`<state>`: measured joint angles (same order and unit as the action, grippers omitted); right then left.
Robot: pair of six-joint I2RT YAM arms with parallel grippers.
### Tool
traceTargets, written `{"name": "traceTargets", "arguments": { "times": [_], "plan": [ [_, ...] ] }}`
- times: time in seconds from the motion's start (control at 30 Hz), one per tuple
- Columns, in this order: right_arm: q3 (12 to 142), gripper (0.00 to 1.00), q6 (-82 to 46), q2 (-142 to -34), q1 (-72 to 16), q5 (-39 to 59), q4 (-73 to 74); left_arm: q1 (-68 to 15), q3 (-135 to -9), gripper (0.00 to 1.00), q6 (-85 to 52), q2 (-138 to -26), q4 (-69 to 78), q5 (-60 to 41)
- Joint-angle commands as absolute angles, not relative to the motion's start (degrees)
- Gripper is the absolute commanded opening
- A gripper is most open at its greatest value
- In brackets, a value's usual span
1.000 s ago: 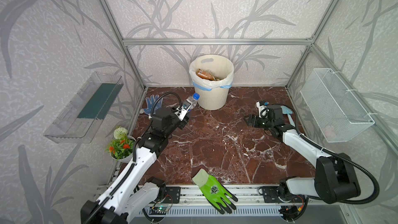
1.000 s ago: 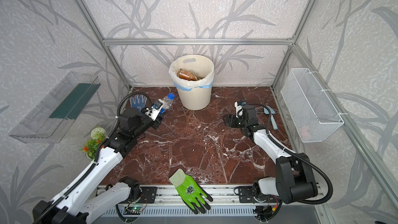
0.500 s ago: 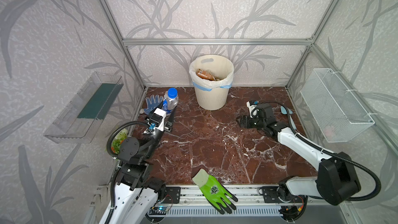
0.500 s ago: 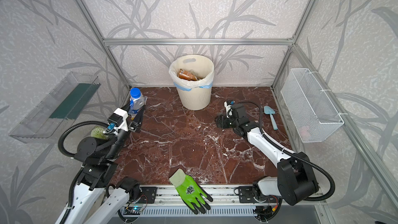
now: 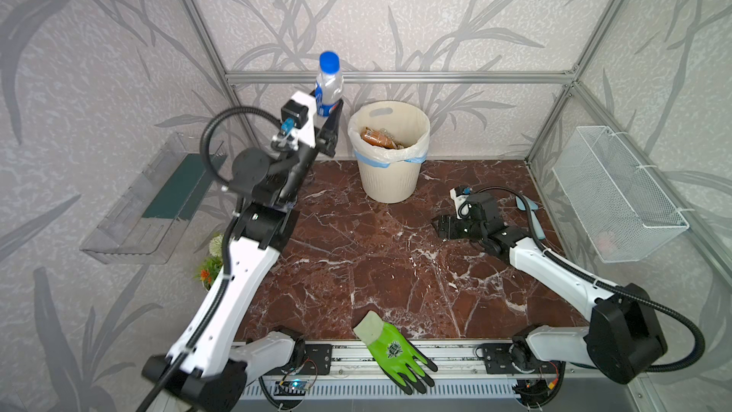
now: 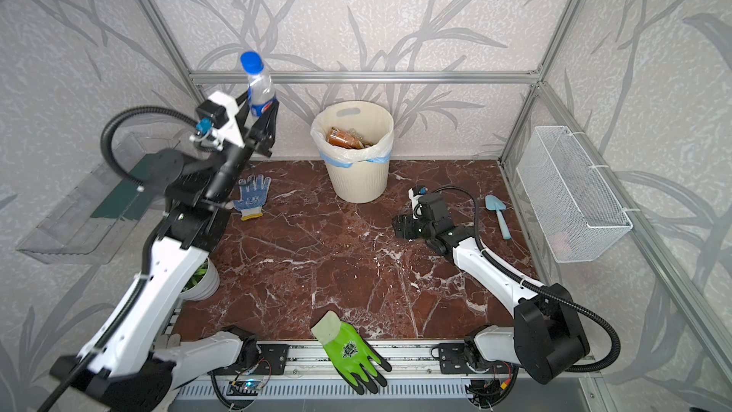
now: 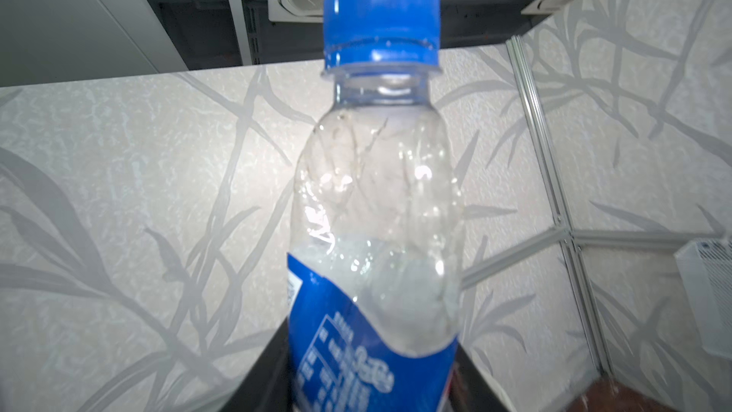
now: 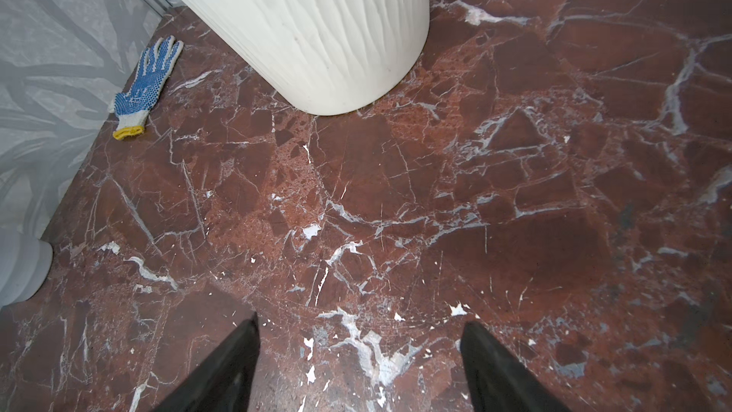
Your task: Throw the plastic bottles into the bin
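- One blue-capped bottle (image 5: 328, 83) stands cap-up, pinched at its blue label by the left end effector (image 5: 329, 108). In both top views it is raised high, just left of the bin (image 5: 390, 180) and not yet over the opening.
- The bin sits at the back of the table (image 5: 356, 263). Inside it show a brown-labelled bottle (image 5: 374, 135) and more clear plastic, too jumbled to count.
- The right end effector (image 8: 360, 323) hovers low over bare table near the bin, jaws spread and holding nothing.
- No other loose bottle shows on the table, so this looks like the last one. Carrying it over the rim and letting go is what remains.
- Non-task things: one green glove (image 5: 392, 350), one blue-dotted glove (image 6: 251, 192), one trowel (image 6: 497, 212), one wire basket (image 5: 614, 192) and one potted plant (image 5: 210, 267).
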<state>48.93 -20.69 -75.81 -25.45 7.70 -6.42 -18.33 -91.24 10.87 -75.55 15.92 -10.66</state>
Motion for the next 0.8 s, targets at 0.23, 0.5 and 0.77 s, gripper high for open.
{"name": "traceTargets", "arguments": {
  "times": [0.23, 0.5, 0.77],
  "plan": [
    [44.3, 0.81, -19.9, -70.8, -25.8, 7.1, -4.0, -18.1, -122.7, 0.99, 2.2, -103.1, -16.8, -16.9],
    [43.8, 0.82, -18.9, -71.3, -25.6, 7.6, -2.4, -18.0, -109.8, 0.99, 7.8, -86.9, -16.0, -8.7],
    [44.3, 0.82, -17.6, -72.0, -24.6, 4.9, -1.4, -16.3, -74.3, 0.99, 7.6, -63.7, -6.0, 8.1]
  ]
}}
